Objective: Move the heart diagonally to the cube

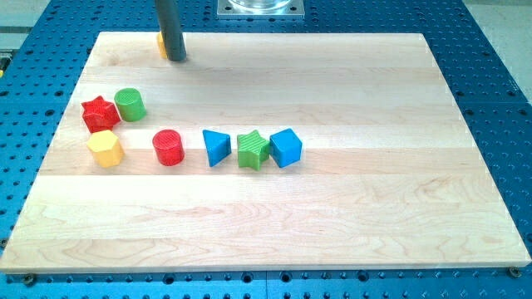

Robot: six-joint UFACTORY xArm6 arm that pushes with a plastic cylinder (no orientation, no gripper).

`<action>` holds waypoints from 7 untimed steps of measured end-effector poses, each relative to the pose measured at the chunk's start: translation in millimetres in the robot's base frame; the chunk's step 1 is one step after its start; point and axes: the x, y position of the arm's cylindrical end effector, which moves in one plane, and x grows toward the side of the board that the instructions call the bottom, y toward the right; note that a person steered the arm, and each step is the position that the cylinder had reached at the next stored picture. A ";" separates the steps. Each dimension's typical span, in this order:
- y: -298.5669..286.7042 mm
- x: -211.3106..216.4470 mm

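Note:
My tip (175, 59) rests near the board's top left edge. A small orange-yellow block (161, 45) is right behind the rod on its left side and mostly hidden, so I cannot make out its shape. The blue cube (285, 148) sits near the board's middle, far down and to the right of my tip. It is the right end of a row with a green star (253, 149) touching it and a blue triangle (216, 147).
A red cylinder (168, 148) and a yellow hexagon (105, 149) continue the row to the left. A red star (99, 113) and a green cylinder (130, 105) sit above them. The wooden board (332, 216) lies on a blue perforated table.

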 end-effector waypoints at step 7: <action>-43.9 -20.7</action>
